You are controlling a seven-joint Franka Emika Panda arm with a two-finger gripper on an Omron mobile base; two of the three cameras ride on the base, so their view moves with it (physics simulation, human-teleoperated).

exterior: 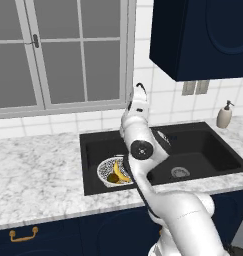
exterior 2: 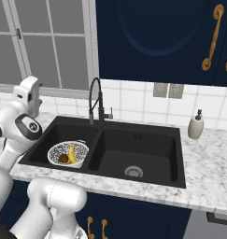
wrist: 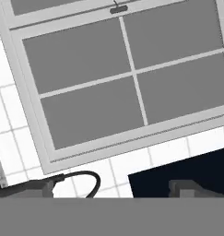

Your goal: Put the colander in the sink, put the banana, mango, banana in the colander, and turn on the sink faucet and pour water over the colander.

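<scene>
Colander (exterior 2: 68, 154) is sitting in the sink's (exterior 2: 147, 161) left basin holding two bananas (exterior 2: 72, 154) and a mango (exterior 2: 63, 158), faucet (exterior 2: 95, 100) is standing behind the divider, and gripper (wrist: 115, 191) is pointing up at the window (wrist: 122, 78), jaws spread wide, gripping nothing.

One colander (exterior: 109, 170) holding two bananas (exterior: 119, 172) and one mango (exterior: 112, 178), one two-basin sink (exterior: 203, 135), one faucet (exterior 2: 95, 100), one soap dispenser (exterior 2: 195, 125).
</scene>
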